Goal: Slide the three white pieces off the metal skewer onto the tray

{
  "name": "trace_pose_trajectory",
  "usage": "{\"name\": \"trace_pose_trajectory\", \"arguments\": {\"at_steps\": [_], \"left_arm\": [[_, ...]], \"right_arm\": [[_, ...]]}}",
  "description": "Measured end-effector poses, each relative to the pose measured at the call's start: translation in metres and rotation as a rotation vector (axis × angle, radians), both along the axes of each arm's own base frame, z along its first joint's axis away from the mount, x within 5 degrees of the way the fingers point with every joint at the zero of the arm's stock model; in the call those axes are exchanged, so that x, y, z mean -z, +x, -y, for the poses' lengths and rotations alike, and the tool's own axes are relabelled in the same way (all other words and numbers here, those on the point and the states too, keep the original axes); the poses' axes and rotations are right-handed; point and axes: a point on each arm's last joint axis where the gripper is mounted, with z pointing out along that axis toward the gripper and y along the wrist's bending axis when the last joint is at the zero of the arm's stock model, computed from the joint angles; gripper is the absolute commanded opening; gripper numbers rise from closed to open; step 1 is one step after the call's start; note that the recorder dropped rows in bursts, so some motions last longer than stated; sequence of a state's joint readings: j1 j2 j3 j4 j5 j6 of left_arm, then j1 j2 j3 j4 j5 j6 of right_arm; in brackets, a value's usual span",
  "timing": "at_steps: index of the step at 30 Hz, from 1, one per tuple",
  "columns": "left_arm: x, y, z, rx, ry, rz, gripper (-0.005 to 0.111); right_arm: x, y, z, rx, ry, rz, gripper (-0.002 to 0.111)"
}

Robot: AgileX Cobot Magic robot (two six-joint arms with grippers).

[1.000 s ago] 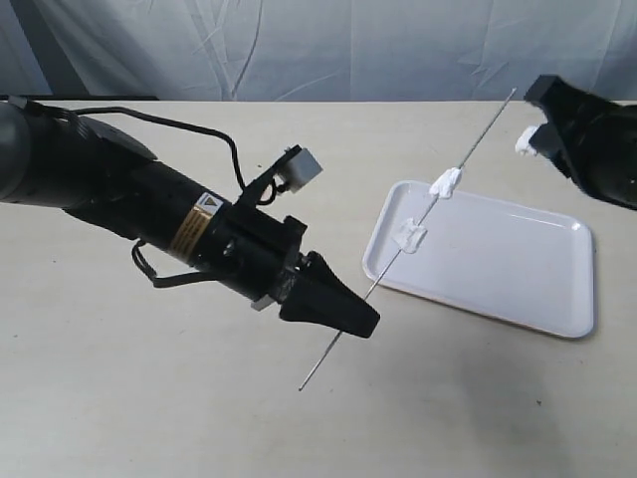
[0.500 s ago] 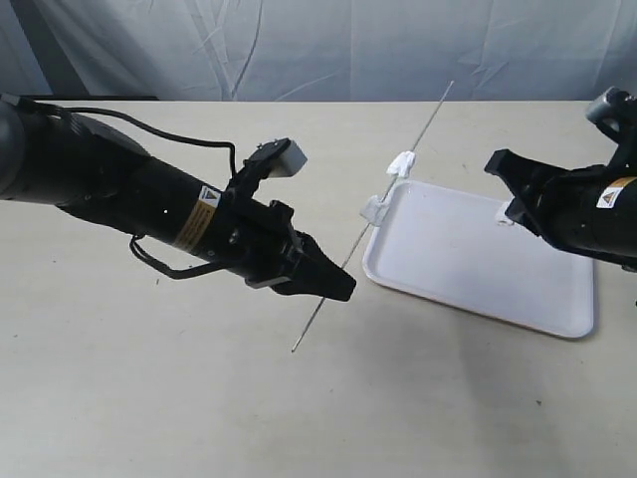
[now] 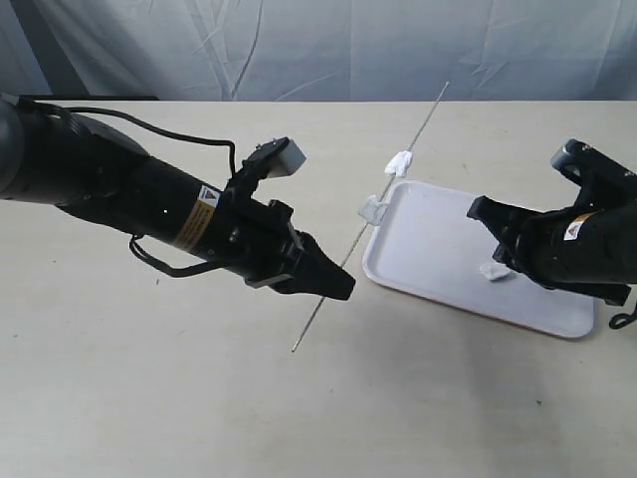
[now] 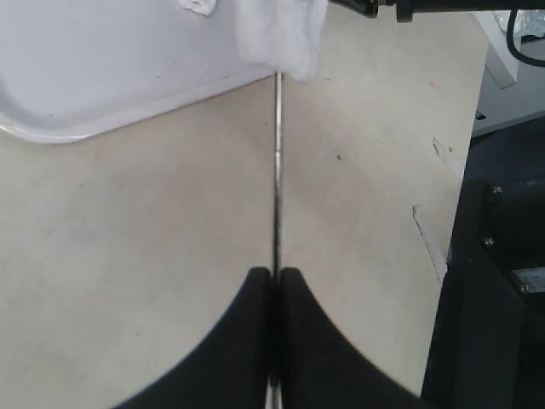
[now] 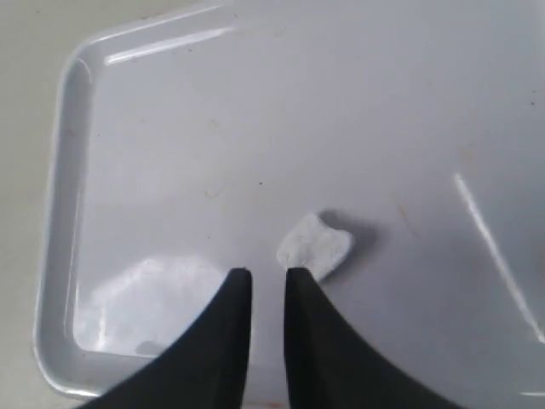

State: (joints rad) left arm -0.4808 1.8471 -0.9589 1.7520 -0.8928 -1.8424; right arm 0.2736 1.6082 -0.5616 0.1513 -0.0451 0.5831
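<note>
Since a moment ago my right claw point(image 5: 267, 277) has sunk over the tray point(image 3: 438, 224) at three o'clock; its jaws stand slightly parted and empty, with the first white piece point(image 5: 315, 245) dropped there. My left claw point(image 3: 336, 286) pinches the metal skewer point(image 3: 424, 124), which slants toward one o'clock with the second piece point(image 3: 372, 207) and third piece point(image 3: 398, 162) threaded on. Next, I judge, I pull the third off. The desk point(image 3: 199, 398) is beige, with a pale cloth point(image 3: 299, 50) behind.

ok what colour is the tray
Plain glossy white tray; shows best in the right wrist view.

There are three white pieces point(image 3: 398, 162) point(image 3: 373, 208) point(image 3: 491, 271), one thin metal skewer point(image 3: 357, 239), one white tray point(image 3: 438, 239) and two robot arms point(image 3: 149, 204) point(image 3: 587, 249).
</note>
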Motion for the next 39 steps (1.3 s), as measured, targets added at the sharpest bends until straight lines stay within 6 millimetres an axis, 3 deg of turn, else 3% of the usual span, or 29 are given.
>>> {"name": "trace_pose_trajectory", "arguments": {"at_steps": [5,13,18,21,29,39], "left_arm": [[-0.001,-0.001,0.000,0.009,-0.007,-0.007,0.000],[0.000,-0.001,0.000,0.012,-0.006,0.004,0.000],[-0.002,0.000,0.001,0.004,-0.023,-0.003,0.000],[-0.003,-0.004,0.005,0.018,-0.036,-0.013,0.000],[-0.003,-0.032,0.037,0.122,-0.035,-0.002,0.000],[-0.003,-0.035,0.039,0.138,-0.041,-0.008,0.000]], "right_arm": [[-0.006,0.000,0.000,-0.007,0.001,0.022,0.015],[-0.056,-0.014,0.003,-0.027,0.033,0.165,0.016],[-0.080,-0.032,0.004,-0.038,0.060,0.176,0.031],[-0.091,-0.043,-0.002,-0.065,0.087,0.186,0.034],[-0.108,-0.064,-0.029,-0.184,0.186,0.228,0.034],[-0.111,-0.068,-0.032,-0.207,0.199,0.242,0.034]]}}
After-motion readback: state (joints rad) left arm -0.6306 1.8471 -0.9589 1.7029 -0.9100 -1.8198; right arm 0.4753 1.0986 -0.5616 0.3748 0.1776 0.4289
